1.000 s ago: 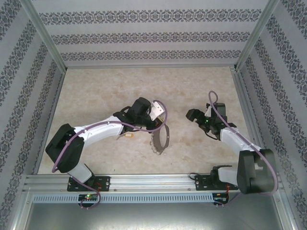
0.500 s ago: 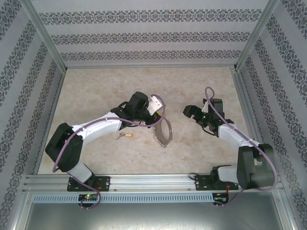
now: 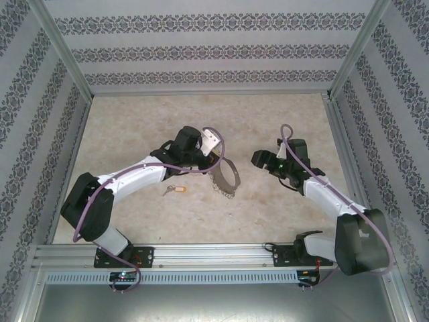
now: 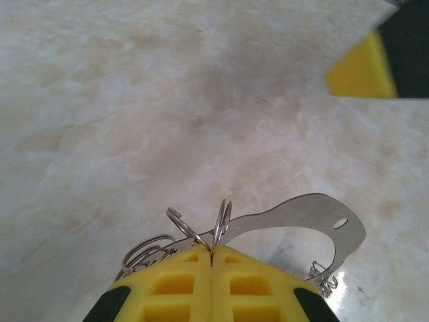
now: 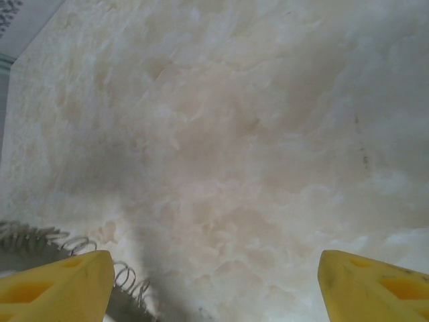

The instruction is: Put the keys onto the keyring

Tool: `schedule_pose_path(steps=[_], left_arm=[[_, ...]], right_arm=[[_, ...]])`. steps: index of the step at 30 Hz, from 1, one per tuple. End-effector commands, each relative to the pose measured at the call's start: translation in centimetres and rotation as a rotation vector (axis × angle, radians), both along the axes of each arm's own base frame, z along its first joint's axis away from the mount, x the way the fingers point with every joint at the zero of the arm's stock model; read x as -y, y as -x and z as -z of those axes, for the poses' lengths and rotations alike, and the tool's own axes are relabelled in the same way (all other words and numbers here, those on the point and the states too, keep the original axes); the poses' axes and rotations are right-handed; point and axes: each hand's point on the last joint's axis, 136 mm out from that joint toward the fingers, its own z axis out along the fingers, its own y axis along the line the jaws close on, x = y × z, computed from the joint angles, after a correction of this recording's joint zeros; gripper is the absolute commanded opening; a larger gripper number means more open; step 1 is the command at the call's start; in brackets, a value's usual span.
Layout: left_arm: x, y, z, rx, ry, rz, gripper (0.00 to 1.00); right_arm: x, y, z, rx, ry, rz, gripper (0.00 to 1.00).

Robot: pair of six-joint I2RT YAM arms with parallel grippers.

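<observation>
Two task items are accounted for. Nearest the arm bases, the keys lie flat on the surface, left of centre in the top view and just below the left forearm. They are free of both arms. Their long axis runs roughly left to right across the frame, with the silver key at the left end and the yellow-orange tag at the right.

Next out, the keyring hangs at centre frame, up and to the right of the keys and apart from them. The left gripper holds it. In the left wrist view its fingers are pressed together, pinching a wire loop at the ring's edge. The flat metal band curves away to the right, and small coils hang at both sides.

Farther right, the right gripper faces the keyring from near by without touching it. Its fingers stand well apart, with nothing between them. A run of the ring's coils shows at the lower left of the right wrist view, beside the left-hand finger.

Assessment: the left arm is nearer the keys but is occupied. The free right gripper has the keyring between itself and the keys. To fetch them it would have to pass the ring and travel down-left, then close across the tag's short width.
</observation>
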Motion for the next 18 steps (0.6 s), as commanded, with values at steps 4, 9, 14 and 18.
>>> schedule_pose_path(steps=[4, 9, 14, 18], left_arm=[[-2.6, -4.4, -3.4, 0.116, 0.018, -0.205, 0.0], [-4.8, -6.4, -4.5, 0.162, -0.017, -0.304, 0.0], [-7.2, -8.2, -5.3, 0.175, -0.028, -0.38, 0.0], [-9.1, -9.3, -6.3, 0.198, -0.026, -0.434, 0.0]], right_arm=[[-3.8, 2.5, -0.8, 0.047, 0.047, -0.163, 0.75], [-7.7, 4.2, -0.5, 0.061, 0.093, -0.321, 0.69], [-12.3, 5.6, -0.1, 0.085, 0.169, -0.495, 0.6], [-15.7, 5.8, 0.6, 0.118, 0.228, -0.595, 0.55]])
